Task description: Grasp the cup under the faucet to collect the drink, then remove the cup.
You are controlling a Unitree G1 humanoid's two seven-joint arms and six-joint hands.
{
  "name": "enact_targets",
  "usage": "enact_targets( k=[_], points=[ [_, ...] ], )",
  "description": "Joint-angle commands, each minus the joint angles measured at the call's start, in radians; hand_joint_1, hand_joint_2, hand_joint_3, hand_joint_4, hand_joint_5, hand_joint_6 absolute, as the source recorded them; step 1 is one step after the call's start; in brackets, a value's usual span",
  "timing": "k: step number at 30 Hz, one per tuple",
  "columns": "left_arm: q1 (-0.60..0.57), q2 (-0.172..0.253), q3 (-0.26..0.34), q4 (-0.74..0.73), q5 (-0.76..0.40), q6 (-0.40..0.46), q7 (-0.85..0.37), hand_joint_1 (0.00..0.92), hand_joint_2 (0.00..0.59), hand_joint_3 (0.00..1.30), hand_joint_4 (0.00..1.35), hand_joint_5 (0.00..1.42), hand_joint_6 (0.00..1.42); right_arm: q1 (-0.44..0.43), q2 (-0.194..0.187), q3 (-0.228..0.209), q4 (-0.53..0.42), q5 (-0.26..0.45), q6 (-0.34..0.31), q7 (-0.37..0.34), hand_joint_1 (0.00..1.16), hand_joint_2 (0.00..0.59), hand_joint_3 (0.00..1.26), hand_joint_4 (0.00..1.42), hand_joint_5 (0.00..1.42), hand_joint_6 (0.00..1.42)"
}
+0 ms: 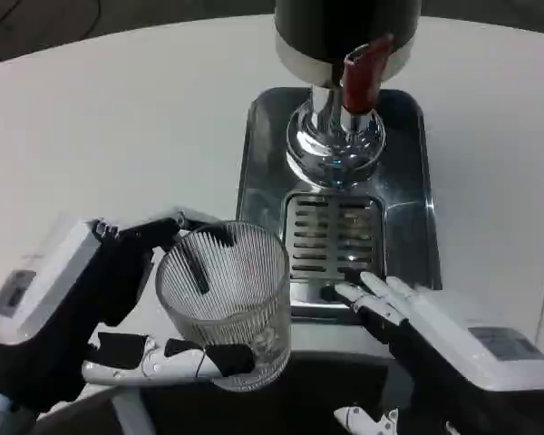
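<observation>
Nearest to us, our left hand (91, 313) holds the cup (225, 304). Its fingers wrap around the glass from the left, dark tips pressing on the front and back. The arm behind it is cut off by the picture's edge. Our right hand (435, 340) is held flat with fingers spread and holds nothing. Its fingertips (358, 294) hover over the near edge of the tray (403, 208). Both hands have small grey labels, too blurry for us to read.

The cup is clear with thin lines down its sides. It sits in front of the tray, not under the tap (361, 77). We cannot tell if anything is inside. Farther back, the drink tank (344, 32) is cut off at the top.
</observation>
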Motion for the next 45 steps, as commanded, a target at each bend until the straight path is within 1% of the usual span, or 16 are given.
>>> enact_targets(
  k=[1, 12, 20, 27, 36, 45],
  points=[
    [0.011, -0.009, 0.003, -0.009, -0.019, -0.013, 0.005, 0.486, 0.186, 1.02, 1.24, 1.42, 1.42, 0.015, 0.006, 0.002, -0.010, -0.001, -0.004, 0.020, 0.53, 0.401, 0.11, 0.00, 0.00, 0.00],
    [0.019, -0.007, 0.008, -0.011, -0.020, -0.013, 0.006, 0.486, 0.186, 1.02, 1.24, 1.42, 1.42, 0.015, 0.016, 0.012, -0.007, -0.007, -0.007, 0.022, 0.53, 0.401, 0.11, 0.00, 0.00, 0.00],
    [-0.004, -0.004, 0.009, 0.002, -0.019, -0.009, 0.008, 0.486, 0.186, 1.02, 1.24, 1.42, 1.42, 0.003, 0.018, -0.002, -0.003, -0.005, -0.002, 0.015, 0.53, 0.402, 0.11, 0.00, 0.00, 0.00],
    [-0.026, -0.010, 0.006, 0.010, -0.019, -0.005, 0.011, 0.486, 0.186, 1.02, 1.24, 1.42, 1.42, 0.020, 0.027, -0.001, -0.023, -0.017, -0.004, 0.013, 0.52, 0.408, 0.11, 0.01, 0.00, 0.00],
    [-0.060, -0.023, -0.022, 0.029, -0.007, -0.013, 0.009, 0.486, 0.186, 1.02, 1.24, 1.42, 1.42, 0.028, 0.030, -0.028, -0.047, -0.024, -0.010, 0.010, 0.52, 0.410, 0.12, 0.01, 0.00, 0.00],
    [-0.160, -0.019, -0.052, 0.108, 0.038, -0.016, 0.020, 0.486, 0.186, 1.02, 1.24, 1.42, 1.42, 0.071, 0.025, -0.091, -0.084, -0.004, -0.014, 0.009, 0.52, 0.411, 0.12, 0.01, 0.00, 0.00]
  ],
)
